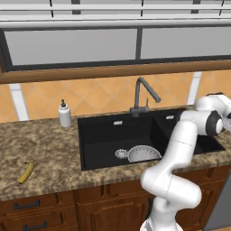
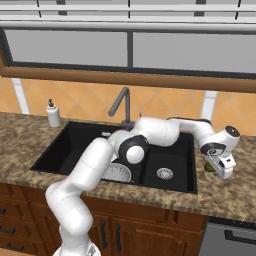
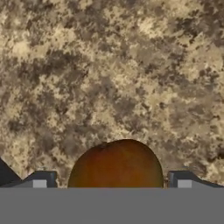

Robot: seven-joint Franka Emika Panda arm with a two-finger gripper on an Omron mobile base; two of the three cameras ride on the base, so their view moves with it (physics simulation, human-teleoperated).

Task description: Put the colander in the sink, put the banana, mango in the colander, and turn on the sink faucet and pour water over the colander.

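- Sitting in the sink point(image 1: 97, 135), left of the gripper point(image 2: 223, 168), the colander point(image 1: 144, 154) is done.
- Gripper jaws apart, straddling the mango point(image 3: 116, 164) on the table point(image 3: 109, 65); nothing clamped.
- Banana point(image 1: 26, 172), mango, faucet point(image 1: 143, 94) remain.

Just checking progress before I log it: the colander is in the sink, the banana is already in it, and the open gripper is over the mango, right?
Not quite. The banana lies on the counter left of the sink, as the left base view shows. The colander is in the sink, and the open gripper is over the mango.
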